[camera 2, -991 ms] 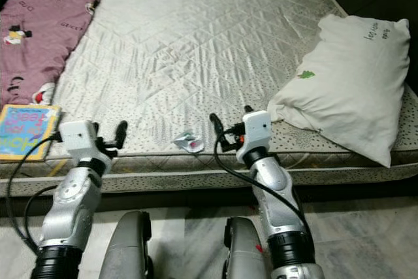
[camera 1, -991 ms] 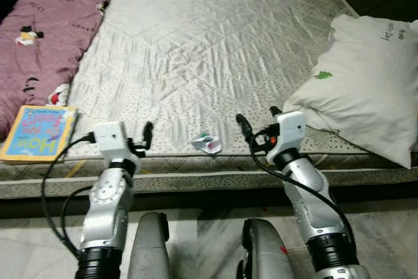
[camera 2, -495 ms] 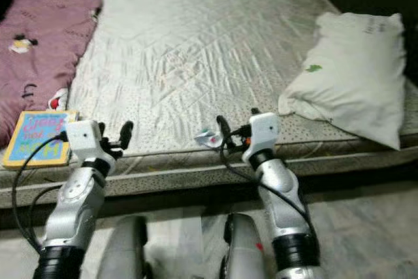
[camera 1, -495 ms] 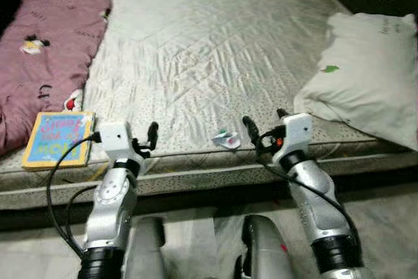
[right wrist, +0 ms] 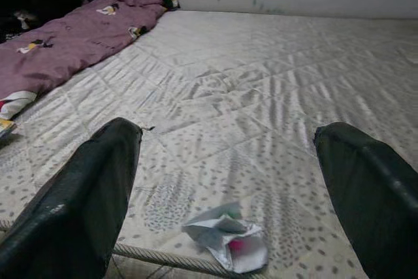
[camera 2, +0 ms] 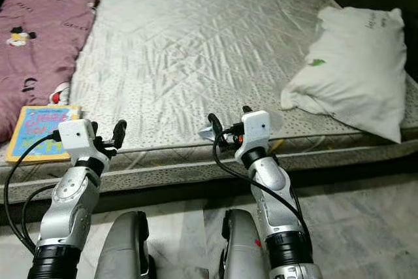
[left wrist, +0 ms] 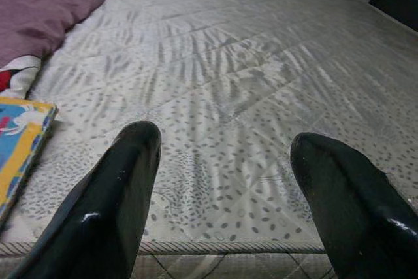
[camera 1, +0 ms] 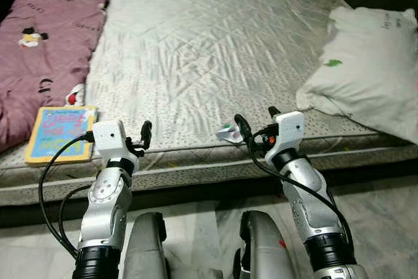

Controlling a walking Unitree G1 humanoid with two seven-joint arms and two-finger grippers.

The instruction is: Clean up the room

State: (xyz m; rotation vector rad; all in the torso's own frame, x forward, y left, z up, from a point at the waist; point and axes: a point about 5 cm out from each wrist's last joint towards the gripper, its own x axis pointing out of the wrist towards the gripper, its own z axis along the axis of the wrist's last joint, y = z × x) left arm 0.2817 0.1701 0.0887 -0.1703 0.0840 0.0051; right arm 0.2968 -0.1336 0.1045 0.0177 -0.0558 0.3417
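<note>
The right gripper is held at the near edge of the mattress, its two black fingers spread wide and holding nothing. A crumpled paper scrap, white with a spot of red and a green edge, lies on the mattress between the two fingers, close to the piped border seam and clear of both. In the head views the same scrap sits just beside the near finger of the right gripper.

The left gripper is held at the same near edge, further along toward the robot's left. Its fingers are likewise spread wide and empty, with bare quilted mattress between them. In the head view the left gripper is well apart from the scrap.

A children's book with a blue and yellow cover lies flat on the mattress at its near left corner, just beside the left wrist. Touching the book's far edge, a purple printed blanket runs along the left side of the mattress. A white pillow with a small green mark rests on the right side of the mattress, overhanging the near edge. Pale marbled floor lies below the bed.
</note>
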